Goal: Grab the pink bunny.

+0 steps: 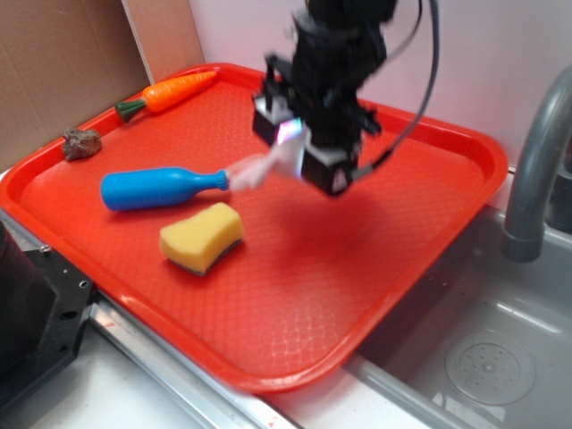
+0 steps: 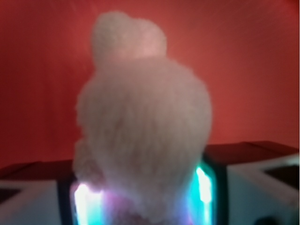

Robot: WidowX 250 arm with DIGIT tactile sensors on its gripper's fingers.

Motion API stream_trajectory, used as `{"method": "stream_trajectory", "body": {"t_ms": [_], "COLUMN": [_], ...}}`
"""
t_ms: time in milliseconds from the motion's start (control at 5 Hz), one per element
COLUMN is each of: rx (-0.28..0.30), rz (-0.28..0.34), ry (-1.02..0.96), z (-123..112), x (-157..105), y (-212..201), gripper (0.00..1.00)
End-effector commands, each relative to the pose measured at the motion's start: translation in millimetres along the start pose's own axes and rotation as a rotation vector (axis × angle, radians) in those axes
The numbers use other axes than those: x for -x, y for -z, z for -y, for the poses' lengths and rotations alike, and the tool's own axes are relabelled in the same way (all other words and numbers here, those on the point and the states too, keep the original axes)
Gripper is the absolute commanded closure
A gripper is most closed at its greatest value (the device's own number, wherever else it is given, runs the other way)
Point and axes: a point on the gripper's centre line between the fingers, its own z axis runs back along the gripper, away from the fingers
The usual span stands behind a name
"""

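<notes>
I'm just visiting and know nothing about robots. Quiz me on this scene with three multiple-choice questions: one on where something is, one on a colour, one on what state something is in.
1. Where does the yellow sponge lie?
A. in the sink
B. on the red tray, in front of the blue bottle
C. on top of the carrot

2. What colour is the bottle lying on its side?
A. green
B. white
C. blue

3. What is the gripper doing?
A. it is shut on the pink bunny, held above the tray
B. it hangs open with nothing in it
C. it is pressing on the sponge

Answers:
1 B, the sponge rests on the tray surface just nearer the camera than the bottle.
2 C, its body and neck are plain blue.
3 A, the wrist view shows pale plush filling the space between the fingers.
</notes>
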Motion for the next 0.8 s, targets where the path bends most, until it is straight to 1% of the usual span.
{"method": "stream_trajectory", "body": {"t_ms": [0,200,400,600], "rx": [0.04,0.057,0.061,0.091], "rz": [0.28,0.272,0.213,0.194], "ry": [-0.115,-0.177,-0.227,-0.244], "z": [-63.3,-89.4,-105.7,-106.4], "x": [14.8,18.6,27.4,33.3], "y": [-98.1,-98.0,-82.2,-70.4], "gripper": [1.0,1.0,1.0,1.0]}}
